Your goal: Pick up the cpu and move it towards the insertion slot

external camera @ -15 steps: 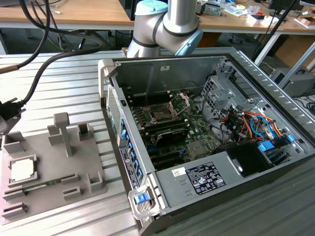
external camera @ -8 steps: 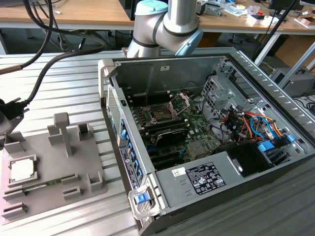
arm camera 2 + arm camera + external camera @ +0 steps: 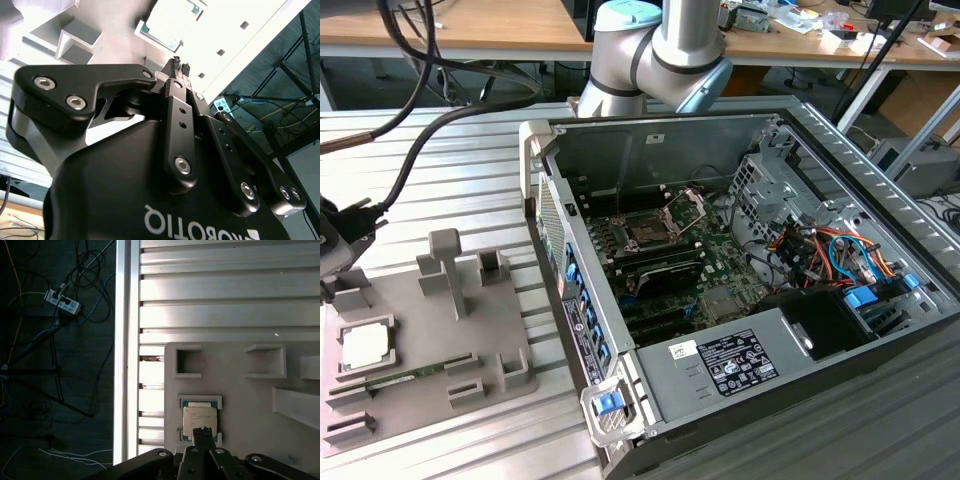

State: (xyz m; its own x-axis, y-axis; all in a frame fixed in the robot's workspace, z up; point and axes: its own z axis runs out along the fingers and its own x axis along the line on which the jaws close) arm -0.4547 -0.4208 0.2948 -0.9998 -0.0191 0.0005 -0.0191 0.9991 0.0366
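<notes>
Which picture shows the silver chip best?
The first wrist view: it looks straight down on the cpu in its tray. The exterior view shows it slanted, farther off; the second wrist view, one corner.

The ribbed aluminium tabletop (image 3: 450, 190) stretches out under the gripper (image 3: 202, 432), and its slats catch strong light, glaring almost white in the first wrist view. Past the table's edge, off to one side of the gripper, the floor (image 3: 30, 440) lies dark. There's a white power strip (image 3: 62, 301) on it amid loose cables (image 3: 95, 275), and thin black stand legs (image 3: 30, 371) cross close by. Well away from the gripper in the exterior view, wooden desks (image 3: 470, 30) line the back of the room. One is cluttered with small items (image 3: 790, 18), with pale metal legs (image 3: 865, 85) angling down beneath it.
</notes>
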